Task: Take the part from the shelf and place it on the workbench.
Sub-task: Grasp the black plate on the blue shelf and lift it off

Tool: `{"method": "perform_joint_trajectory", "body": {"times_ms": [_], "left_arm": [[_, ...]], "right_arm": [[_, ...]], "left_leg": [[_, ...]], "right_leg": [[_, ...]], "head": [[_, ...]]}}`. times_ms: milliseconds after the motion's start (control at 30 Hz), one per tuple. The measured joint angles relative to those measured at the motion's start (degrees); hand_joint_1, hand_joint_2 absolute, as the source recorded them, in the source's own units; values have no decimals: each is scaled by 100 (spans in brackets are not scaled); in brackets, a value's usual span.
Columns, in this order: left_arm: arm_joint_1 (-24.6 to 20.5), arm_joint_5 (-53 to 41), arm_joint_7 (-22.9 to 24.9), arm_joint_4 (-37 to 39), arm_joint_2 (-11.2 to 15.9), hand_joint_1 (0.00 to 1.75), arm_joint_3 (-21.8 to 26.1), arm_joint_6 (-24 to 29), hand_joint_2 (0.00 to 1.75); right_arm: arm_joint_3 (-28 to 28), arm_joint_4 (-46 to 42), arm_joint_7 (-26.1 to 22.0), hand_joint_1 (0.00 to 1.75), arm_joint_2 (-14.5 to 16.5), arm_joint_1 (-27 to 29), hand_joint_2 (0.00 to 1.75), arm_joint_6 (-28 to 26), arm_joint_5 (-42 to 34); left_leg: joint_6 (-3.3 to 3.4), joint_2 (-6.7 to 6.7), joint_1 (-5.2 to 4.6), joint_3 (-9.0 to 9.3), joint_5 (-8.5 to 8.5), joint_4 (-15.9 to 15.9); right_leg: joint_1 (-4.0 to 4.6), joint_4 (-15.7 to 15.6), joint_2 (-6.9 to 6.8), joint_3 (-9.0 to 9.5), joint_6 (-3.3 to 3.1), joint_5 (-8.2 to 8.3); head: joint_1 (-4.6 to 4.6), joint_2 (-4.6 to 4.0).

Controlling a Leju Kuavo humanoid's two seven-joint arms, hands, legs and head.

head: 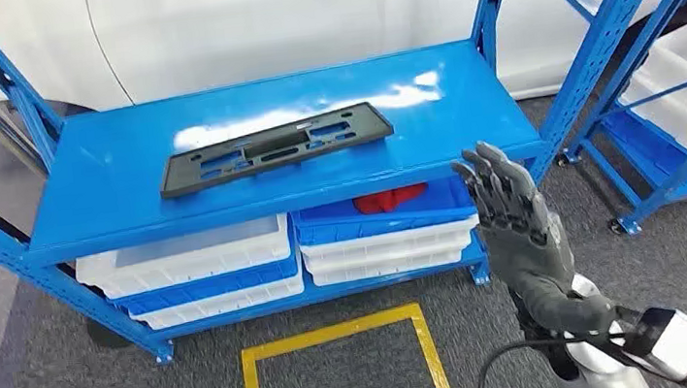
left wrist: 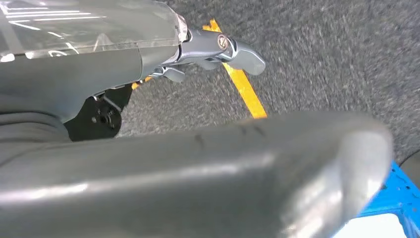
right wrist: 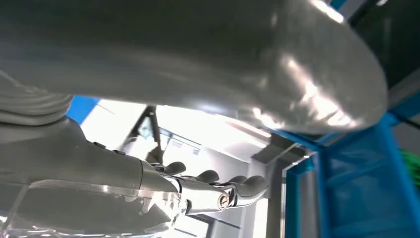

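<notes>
I see my right robot hand point(head: 516, 225) raised with fingers spread and holding nothing, just off the blue shelf's point(head: 107, 206) front right corner, the black part point(head: 274, 147) lying flat on top, well left of it.

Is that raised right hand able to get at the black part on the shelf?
Probably yes: the right hand is empty, and the black part lies uncovered on the blue shelf top, nothing between them.

Dark grey robot hand point(head: 517, 223) – silver forearm, black cable.
</notes>
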Motion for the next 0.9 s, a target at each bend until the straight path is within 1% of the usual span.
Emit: {"method": "perform_joint_trajectory", "body": {"times_ms": [67, 100, 133, 167, 200, 233, 267, 300, 333, 367, 400, 433, 467, 500, 533, 600, 633, 667, 700, 733, 767, 800, 833, 867, 900], "left_arm": [[-6, 3, 2, 0, -1, 0, -1, 4, 0], [-12, 4, 4, 0, -1, 0, -1, 4, 0], [-16, 5, 5, 0, -1, 0, -2, 4, 0], [-24, 5, 7, 0, 0, 0, -2, 2, 0], [-32, 4, 7, 0, 1, 0, -2, 0, 0], [-38, 4, 7, 0, 2, 0, -2, -1, 0], [-40, 4, 7, 0, 2, 0, -2, -2, 0], [-37, 5, 7, 0, 2, 0, -2, -4, 0], [-34, 5, 8, 1, 2, 0, -2, -8, 0], [-32, 6, 8, 2, 0, 0, -2, -12, 0], [-27, 7, 8, 3, -3, 0, -2, -16, 0], [-28, 6, 9, 7, -9, 0, -2, -20, 0], [-28, 4, 11, 9, -13, 0, -2, -23, 0], [-26, 3, 15, 11, -16, 0, -2, -24, 0], [-25, 2, 24, 13, -18, 0, -2, -24, 0], [-16, 3, 76, 11, -15, 0, -3, -11, 0], [-12, 3, 120, 12, -13, 0, -4, 4, 0], [-9, 3, 172, 12, -11, 0, -4, 27, 0], [-1, 2, 219, 13, -11, 0, -4, 51, 0], [10, 2, 265, 13, -11, 0, -4, 79, 0], [27, 2, 309, 13, -12, 0, -4, 110, 0], [47, 3, 352, 13, -11, 0, -3, 144, 0], [68, 4, 402, 13, -9, 0, -2, 180, 0], [84, 5, 458, 12, -5, 0, -1, 227, 0], [98, 6, 515, 11, 2, 0, 1, 276, 0]], "right_arm": [[2, -8, 1, 0, -1, 4, 0, -12, 4], [3, -16, -2, 0, -2, 6, 0, -23, 8], [5, -24, -4, 0, -4, 7, 0, -26, 9], [5, -30, -6, 0, -6, 14, 0, -28, 8], [6, -31, -9, 0, -8, 23, 0, -29, 8], [8, -30, -8, 0, -9, 40, 0, -29, 8], [9, -29, -7, 0, -10, 61, 0, -31, 13], [11, -29, -7, 0, -11, 77, 0, -33, 21], [15, -29, -7, 0, -11, 87, 0, -39, 31], [19, -29, -6, 0, -11, 91, 0, -47, 40], [23, -29, -5, 0, -11, 92, 0, -57, 48], [28, -27, -4, 0, -11, 93, 0, -72, 53], [32, -26, -2, 0, -11, 93, 0, -87, 57], [35, -26, -1, 0, -11, 96, 0, -100, 60], [37, -26, 1, 0, -11, 97, 0, -109, 58], [37, -33, -1, 0, -11, 105, 0, -114, 34], [36, -38, -2, 0, -16, 107, 0, -114, 13], [35, -44, -3, 0, -23, 112, 0, -114, -11], [34, -48, -3, 0, -31, 119, 0, -114, -32], [32, -49, -3, 0, -39, 128, 0, -113, -48], [32, -49, -2, 0, -45, 143, 0, -113, -56], [31, -49, -2, 0, -48, 162, 0, -112, -60], [28, -49, -2, 0, -51, 180, 0, -112, -61], [26, -49, -1, 0, -53, 196, 0, -112, -61], [21, -50, -2, 0, -56, 209, 0, -112, -62]], "left_leg": [[39, -3, 5, 33, -25, -31], [77, -4, 10, 77, -51, -64], [113, -4, 19, 131, -75, -99], [143, -3, 27, 186, -101, -130], [164, -2, 22, 222, -133, -138], [176, -2, 18, 254, -168, -139], [182, -4, 12, 292, -208, -138], [182, -7, 7, 344, -251, -138], [179, -10, 4, 413, -299, -137], [171, -14, 3, 494, -352, -137], [159, -18, 3, 562, -407, -140], [134, -21, -7, 613, -460, -131], [107, -25, -12, 633, -499, -124], [78, -26, -17, 630, -525, -119], [47, -23, -21, 630, -541, -121], [-12, -10, -23, 651, -587, -121], [-39, -6, -24, 619, -650, -13], [-63, -5, -21, 518, -753, 215], [-81, -6, -7, 348, -878, 547], [-99, -6, 3, 102, -1021, 966], [-116, -5, 15, -138, -1110, 1333], [-129, -5, 23, -319, -1103, 1555], [-136, -5, 28, -409, -984, 1581], [-134, -4, 31, -377, -751, 1363], [-124, -3, 33, -257, -459, 975]], "right_leg": [[-9, -20, -5, 37, 38, -32], [-17, 12, -12, 53, 71, -71], [-23, 154, -20, 6, 95, -144], [-29, 438, -26, -138, 115, -258], [-31, 825, -30, -374, 126, -388], [-33, 1249, -29, -666, 135, -511], [-35, 1578, -29, -931, 141, -549], [-34, 1716, -30, -1102, 141, -470], [-33, 1637, -30, -1167, 133, -263], [-32, 1341, -30, -1122, 115, 47], [-27, 955, -30, -1018, 88, 348], [-10, 604, -31, -912, 56, 566], [4, 355, -31, -837, 25, 665], [20, 236, -28, -808, -1, 666], [36, 202, -22, -804, -26, 625], [12, 147, -9, -756, -76, 585], [-5, 122, -13, -709, -110, 566], [-25, 95, -21, -654, -140, 544], [-27, 84, -31, -613, -165, 516], [-27, 82, -38, -577, -184, 484], [-25, 82, -36, -547, -191, 454], [-24, 83, -30, -510, -192, 422], [-24, 83, -22, -462, -188, 385], [-26, 84, -13, -403, -177, 343], [-27, 84, -6, -338, -162, 296]], "head": [[-1, 0], [0, 0], [0, 0], [1, 0], [1, 0], [1, 0], [1, 0], [1, 0], [1, 0], [1, 0], [1, 0], [1, 0], [2, 0], [3, 0], [4, 0], [5, 0], [4, 0], [4, 0], [4, 0], [4, 0], [4, 0], [3, 0], [3, 0], [3, 0], [4, 0]]}}
